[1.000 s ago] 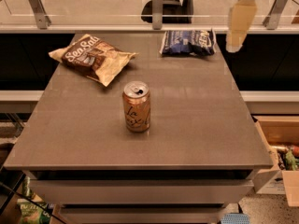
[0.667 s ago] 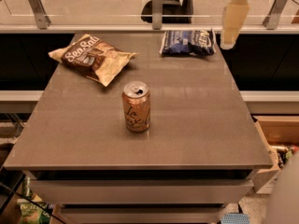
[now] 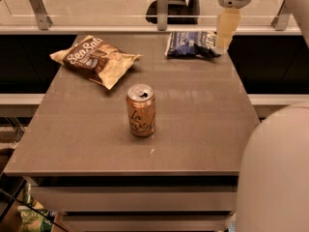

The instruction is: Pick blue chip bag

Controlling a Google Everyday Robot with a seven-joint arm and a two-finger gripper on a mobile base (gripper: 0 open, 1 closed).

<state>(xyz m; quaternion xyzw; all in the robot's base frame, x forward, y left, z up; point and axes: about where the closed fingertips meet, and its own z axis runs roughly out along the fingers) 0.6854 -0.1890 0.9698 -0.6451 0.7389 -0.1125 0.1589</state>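
gripper [image 3: 223, 45] shifted L, by blue chip bag [image 3: 189, 45]

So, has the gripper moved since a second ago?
Yes. The gripper has shifted left: it hung clear to the right of the blue chip bag, and now overlaps the bag's right end.

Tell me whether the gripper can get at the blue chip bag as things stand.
Probably yes. The gripper hangs by the right end of the blue chip bag, near the far edge of the table. Nothing lies on the bag; the can and the Sea Salt bag sit well clear.
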